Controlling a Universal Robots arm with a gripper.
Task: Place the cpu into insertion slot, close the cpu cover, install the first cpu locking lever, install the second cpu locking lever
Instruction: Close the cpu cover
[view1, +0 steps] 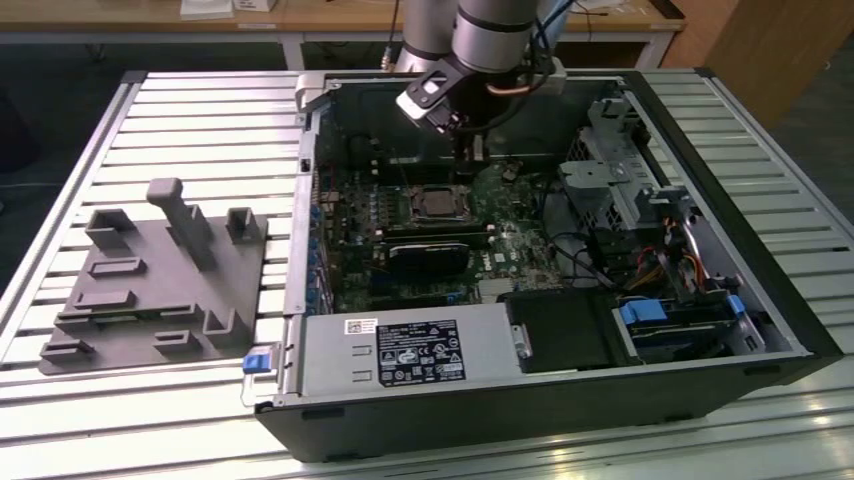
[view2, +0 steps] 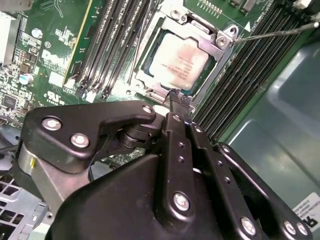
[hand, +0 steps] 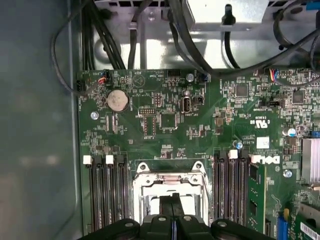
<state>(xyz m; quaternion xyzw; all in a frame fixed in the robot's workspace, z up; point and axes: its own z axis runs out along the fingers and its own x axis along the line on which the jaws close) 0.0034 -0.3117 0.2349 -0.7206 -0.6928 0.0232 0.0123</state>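
At the edge of the cpu cover (view2: 218, 45), the gripper (view2: 178, 98) (seemingly closed) hides contact.

Dull silvery cpu (view2: 179, 62), silvery cpu cover (view2: 205, 29), green motherboard (hand: 165, 130), black end effector (view2: 178, 97), grey slatted table (view1: 174, 110)

One computer (view1: 534, 410), one green board (hand: 165, 125), one silver chip (view2: 177, 62), one round battery (hand: 118, 100), one grey tray (view1: 134, 330), one robot hand (view2: 179, 100).
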